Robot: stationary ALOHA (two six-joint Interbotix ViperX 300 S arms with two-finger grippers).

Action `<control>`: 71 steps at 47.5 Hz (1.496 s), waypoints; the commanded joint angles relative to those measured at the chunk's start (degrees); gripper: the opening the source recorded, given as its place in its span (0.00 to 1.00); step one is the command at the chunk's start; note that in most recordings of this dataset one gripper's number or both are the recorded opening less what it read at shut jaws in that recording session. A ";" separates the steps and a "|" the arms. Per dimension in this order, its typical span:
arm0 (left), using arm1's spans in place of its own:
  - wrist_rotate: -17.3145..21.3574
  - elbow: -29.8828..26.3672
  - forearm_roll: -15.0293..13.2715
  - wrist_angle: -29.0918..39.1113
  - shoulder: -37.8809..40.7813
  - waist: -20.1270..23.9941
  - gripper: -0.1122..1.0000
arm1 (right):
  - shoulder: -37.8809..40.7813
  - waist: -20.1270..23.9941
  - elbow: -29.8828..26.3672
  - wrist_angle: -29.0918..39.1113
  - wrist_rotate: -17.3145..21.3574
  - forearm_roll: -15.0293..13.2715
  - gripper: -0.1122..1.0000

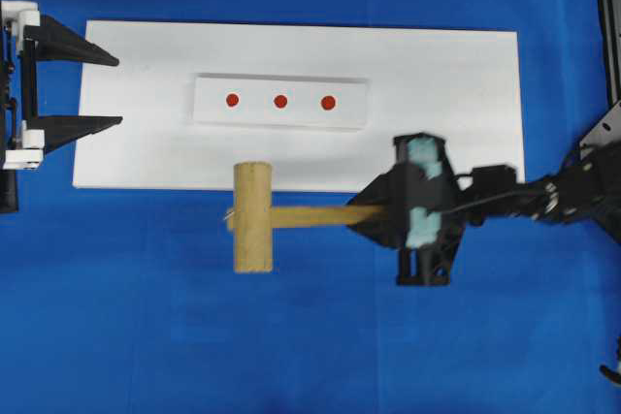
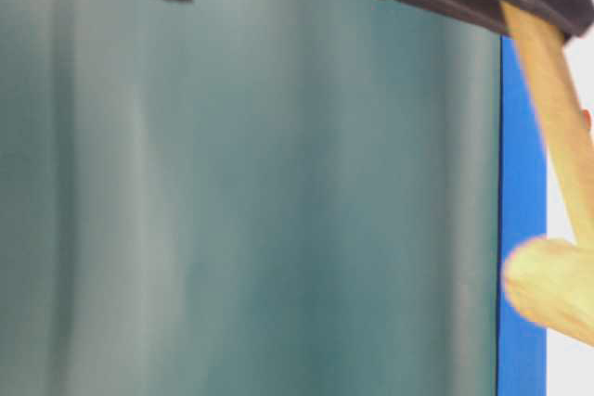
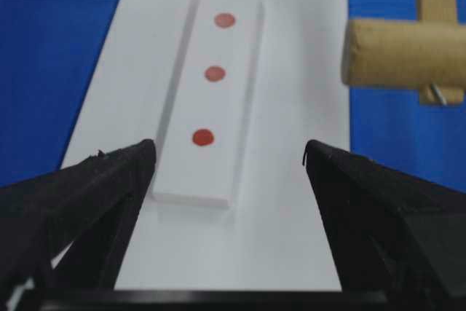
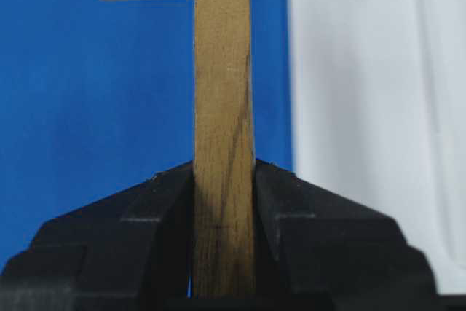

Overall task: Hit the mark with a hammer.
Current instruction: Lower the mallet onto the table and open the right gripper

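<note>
Wooden, the light mallet-style hammer (image 4: pixel 222 143) is clamped by its flat handle in the right gripper (image 4: pixel 222 234). Its head hovers over the blue cloth, short of the white block's red marks (image 1: pixel 280 101); it should strike squarely. Farther off, the left gripper (image 1: pixel 73 90) gapes empty.

Robotics lab bench, plain blue cloth (image 1: pixel 146 336) covering the table, white board (image 1: pixel 456 94) laid flat, white block (image 1: pixel 281 102) with red dots (image 1: pixel 280 101)

Blue cloth-covered tabletop (image 1: pixel 146 336), flat white board (image 1: pixel 456 94) lying on it, even bright lighting
</note>
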 commanded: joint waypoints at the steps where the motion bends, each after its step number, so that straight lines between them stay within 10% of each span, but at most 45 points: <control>1: 0.09 -0.35 0.09 -0.35 -0.09 0.09 0.82 | 1.93 1.58 -4.66 -0.44 0.18 0.35 0.17; 30: 0.09 0.35 -0.09 -0.35 -0.62 0.09 0.82 | 20.83 2.46 -18.19 1.58 0.18 0.62 0.17; 60: 0.00 0.62 -0.18 -0.35 -0.62 0.09 0.82 | 24.08 1.58 -15.21 3.25 0.53 3.69 0.18; 71: 0.00 0.62 -0.18 -0.53 -0.70 0.09 0.82 | 23.64 1.58 -14.59 3.08 0.53 3.60 0.65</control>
